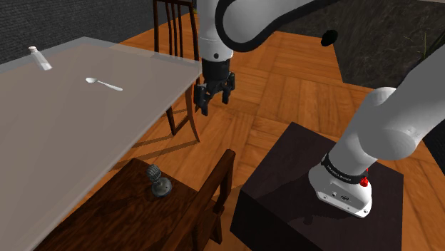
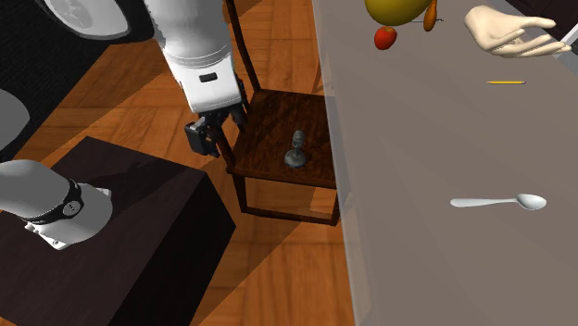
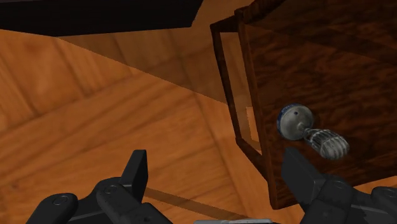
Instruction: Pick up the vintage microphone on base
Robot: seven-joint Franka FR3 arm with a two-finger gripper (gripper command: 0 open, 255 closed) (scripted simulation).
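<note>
Gripper: open, empty, hung over floor beside chair. Microphone: upright on chair seat, apart from gripper. Risk: likely toppled or pushed off seat if approached off-centre.

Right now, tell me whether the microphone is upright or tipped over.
Upright. The microphone stands on its round base on the dark wooden chair seat, its mesh head pointing up.

Yellow fruit: cut by second exterior view's top edge. Far chair: backrest top cropped. White tabletop item: unidentifiable, too small.
</note>
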